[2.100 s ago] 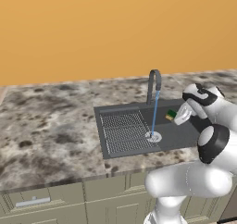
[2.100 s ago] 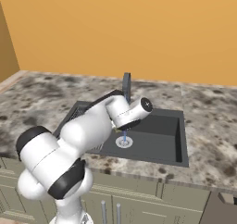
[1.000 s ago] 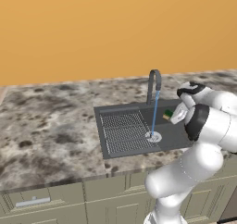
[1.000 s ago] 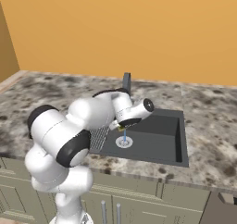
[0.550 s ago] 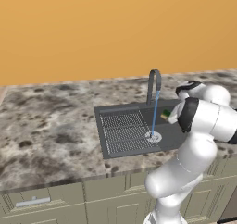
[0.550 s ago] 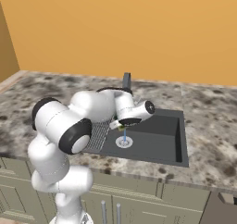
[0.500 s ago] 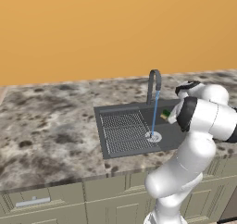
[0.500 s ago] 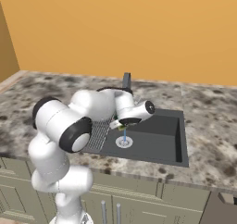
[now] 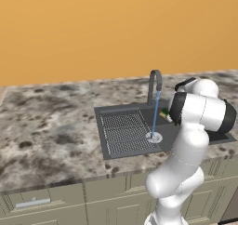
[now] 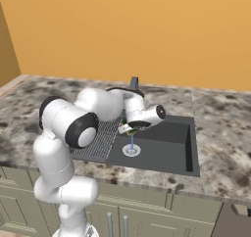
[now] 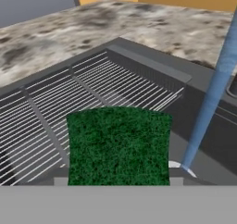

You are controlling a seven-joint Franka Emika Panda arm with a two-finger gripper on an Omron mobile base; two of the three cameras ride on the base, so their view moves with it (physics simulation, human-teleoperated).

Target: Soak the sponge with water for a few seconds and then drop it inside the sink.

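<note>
My gripper point(image 10: 129, 129) is shut on the sponge point(image 10: 128, 128), held above the basin of the dark grey sink point(image 10: 169, 139). In the hand view the sponge's dark green top point(image 11: 119, 146) lies low in the middle, over the ribbed drainboard point(image 11: 69, 102). The water point(image 11: 210, 102) falls in a thin blue stream just right of the sponge, with a small gap, onto the round drain point(image 10: 131, 151). From the left, the sponge point(image 9: 163, 113) peeks out beside the stream point(image 9: 155, 112) under the curved faucet point(image 9: 155, 80); my forearm hides the fingers.
Speckled stone counter point(image 9: 51, 126) surrounds the sink point(image 9: 104, 115). An orange wall point(image 10: 147, 30) rises behind it. My bent arm's elbow point(image 10: 73, 121) hangs over the drainboard's front left. Cabinet fronts point(image 9: 56, 201) run below the counter edge.
The arm's elbow has risen and swung forward, carrying the hand and sponge sideways across the basin toward the water stream. The grip on the sponge is unchanged.
</note>
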